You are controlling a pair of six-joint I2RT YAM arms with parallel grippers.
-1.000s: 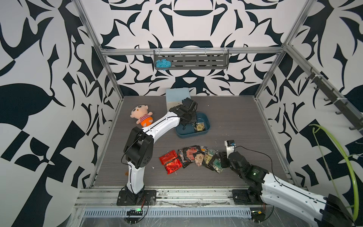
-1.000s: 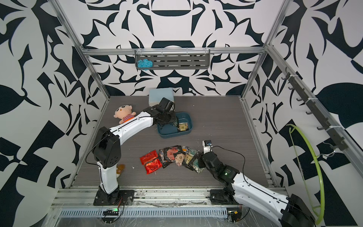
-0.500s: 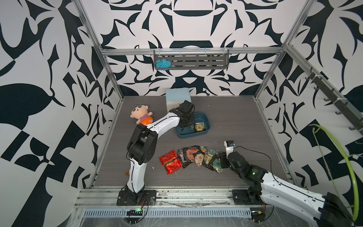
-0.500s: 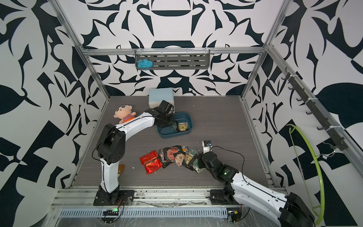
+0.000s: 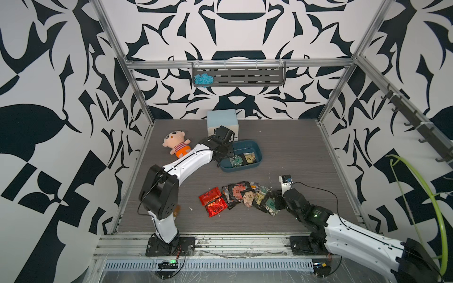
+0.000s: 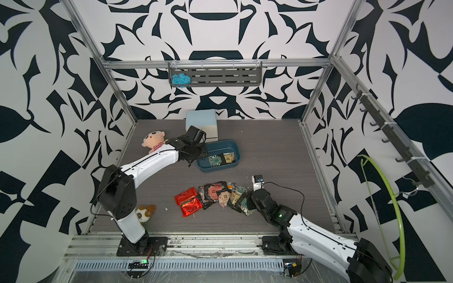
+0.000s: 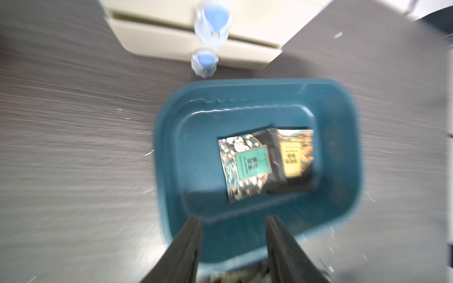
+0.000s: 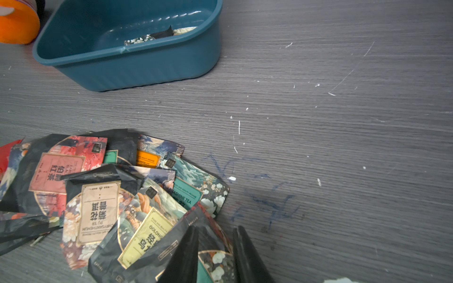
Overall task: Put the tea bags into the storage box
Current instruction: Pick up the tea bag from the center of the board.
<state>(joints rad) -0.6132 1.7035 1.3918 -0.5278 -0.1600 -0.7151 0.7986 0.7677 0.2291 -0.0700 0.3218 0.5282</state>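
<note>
My left pincer (image 7: 233, 218) hangs open over the storage box (image 7: 171, 147), two tea bags (image 7: 247, 166) inside! My right pincer (image 8: 216, 227) straddles one sachet (image 8: 217, 259) of the pile (image 8: 98, 208) by the worktop (image 8: 318, 122) front edge; gripping or not, I can't tell.

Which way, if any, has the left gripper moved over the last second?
Yes. In a top view the left gripper has shifted slightly toward the plush doll, off the storage box's middle.
</note>
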